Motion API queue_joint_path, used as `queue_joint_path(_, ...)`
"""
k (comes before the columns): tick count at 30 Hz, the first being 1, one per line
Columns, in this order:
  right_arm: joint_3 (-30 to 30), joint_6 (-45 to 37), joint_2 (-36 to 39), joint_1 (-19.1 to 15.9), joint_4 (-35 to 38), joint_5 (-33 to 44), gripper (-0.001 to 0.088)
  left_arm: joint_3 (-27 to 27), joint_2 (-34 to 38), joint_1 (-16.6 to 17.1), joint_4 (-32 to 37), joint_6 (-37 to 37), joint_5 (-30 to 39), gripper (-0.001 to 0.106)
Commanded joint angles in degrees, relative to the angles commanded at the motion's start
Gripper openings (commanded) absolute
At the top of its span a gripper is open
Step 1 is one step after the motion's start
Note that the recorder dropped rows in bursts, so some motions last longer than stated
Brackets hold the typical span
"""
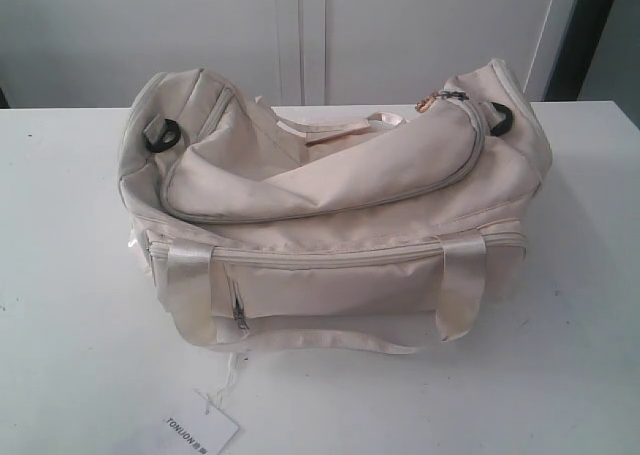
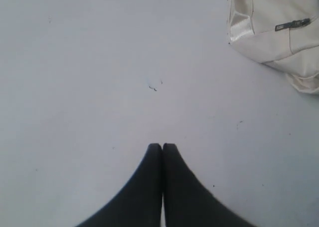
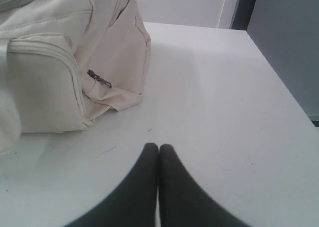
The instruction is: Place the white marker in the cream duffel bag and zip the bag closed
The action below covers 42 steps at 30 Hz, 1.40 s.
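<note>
We find the bag (image 1: 330, 265) on the table (image 1: 70, 325), top zip (image 1: 300, 217) seemingly closed; the marker is out of sight, presumably inside; left and right jaws pressed together, empty, so little seems left

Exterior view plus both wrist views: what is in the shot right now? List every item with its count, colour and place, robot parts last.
cream duffel bag: one, cream, middle of the table, front pocket facing the exterior camera
strap handles: two, shiny cream, one down the bag's front, one lying across its top
black rings: two, black, one at each end of the bag's top
paper tag: one, white with dark print, on the table in front of the bag
table: one, white, under everything
white marker: none visible in any view
left gripper: one, black, shut, over bare table beside the bag
right gripper: one, black, shut, over the table near the bag's end
</note>
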Motion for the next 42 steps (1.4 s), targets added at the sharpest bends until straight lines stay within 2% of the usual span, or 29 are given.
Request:
queue_joint_path(4, 0.0, 0.0, 0.0, 0.0, 0.0, 0.0, 0.0, 4.69, -3.14, 0.0, 0.0, 0.1, -4.52, 0.0)
queue_joint_path(11, 0.0, 0.0, 0.0, 0.0, 0.0, 0.0, 0.0, 11.24, -10.59, 0.0, 0.25, 0.1, -5.95, 0.0)
queue_joint_path(16, 0.0, 0.0, 0.0, 0.0, 0.0, 0.0, 0.0, 14.72, -10.88, 0.0, 0.25, 0.1, -6.02, 0.0)
queue_joint_path(32, 0.0, 0.0, 0.0, 0.0, 0.0, 0.0, 0.0, 14.76, -10.88, 0.0, -0.61, 0.47, -5.92, 0.0)
queue_joint_path(37, 0.0, 0.0, 0.0, 0.0, 0.0, 0.0, 0.0, 14.76, -10.88, 0.0, -7.8, 9.37, -8.71, 0.0)
queue_joint_path(42, 0.0, 0.0, 0.0, 0.0, 0.0, 0.0, 0.0, 14.76, -10.88, 0.0, -7.85, 9.48, -8.71, 0.0)
